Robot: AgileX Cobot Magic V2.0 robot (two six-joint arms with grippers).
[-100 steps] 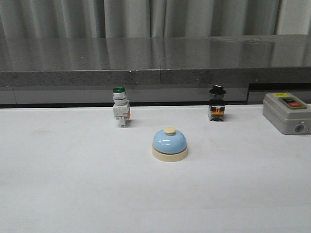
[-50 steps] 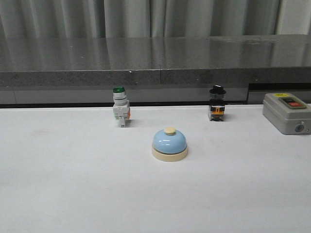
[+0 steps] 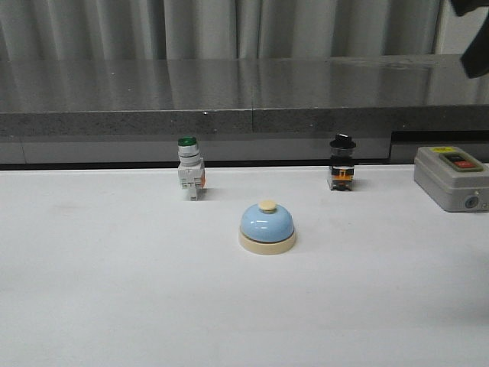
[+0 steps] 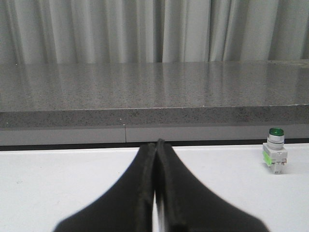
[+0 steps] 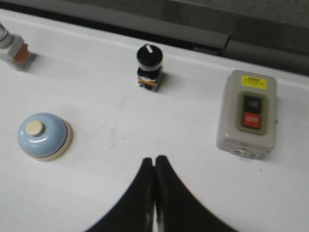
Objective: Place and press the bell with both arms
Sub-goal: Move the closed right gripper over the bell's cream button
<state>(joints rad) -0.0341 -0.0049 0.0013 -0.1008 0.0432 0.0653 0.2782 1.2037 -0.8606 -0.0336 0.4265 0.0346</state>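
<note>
The light-blue bell (image 3: 267, 227) with its cream base and button stands upright on the white table near the middle. It also shows in the right wrist view (image 5: 44, 136). My right gripper (image 5: 155, 159) is shut and empty, high above the table, to the right of the bell and apart from it. A dark part of the right arm (image 3: 474, 30) shows at the top right of the front view. My left gripper (image 4: 156, 143) is shut and empty, high over the table's left part. The bell is out of the left wrist view.
A green-capped white switch (image 3: 189, 168) stands behind and left of the bell, also in the left wrist view (image 4: 275, 151). A black-capped switch (image 3: 341, 164) stands behind right. A grey box with an OFF button (image 3: 451, 178) lies at the far right. A dark counter ledge (image 3: 244, 115) runs behind.
A dark part of the right arm has come into the top right corner of the front view. The bell and switches have not moved.
</note>
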